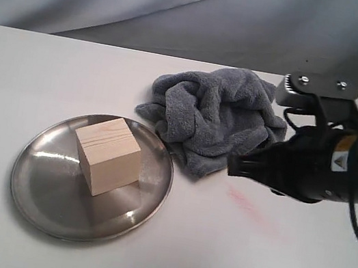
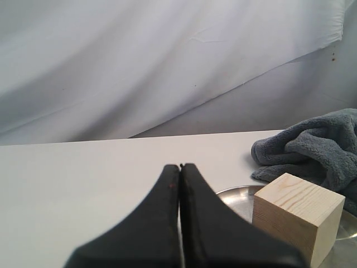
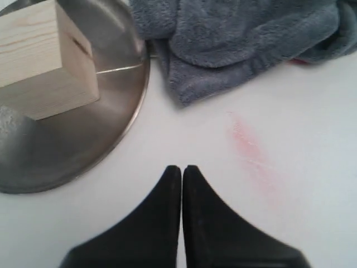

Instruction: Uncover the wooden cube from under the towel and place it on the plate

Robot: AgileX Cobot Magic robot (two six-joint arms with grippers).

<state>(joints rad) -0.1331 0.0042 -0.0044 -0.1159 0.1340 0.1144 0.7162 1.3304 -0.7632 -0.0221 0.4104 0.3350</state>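
Jaws of the left gripper (image 2: 180, 167) are pressed flat together with nothing between them; this gripper shows only in its own wrist view, well above the white tabletop (image 1: 17, 71) and pointing nearly level across it. On the left half of the table lies the round, shiny stainless-steel plate (image 1: 36, 196). The pale wooden cube (image 1: 109, 155), with fine grain lines on its top, stands upright on the plate, set toward its far right part and clear of the rim. Just right of the plate, the fluffy slate-grey fleece towel (image 1: 217, 116) sits bunched in a heap, its near edge reaching the plate's rim; it covers nothing of the cube. A faint pink smear (image 1: 249, 205) marks the table near the towel. Farthest right, the black right gripper (image 3: 182, 168) hangs above the table beside the towel, jaws likewise closed tight and empty.
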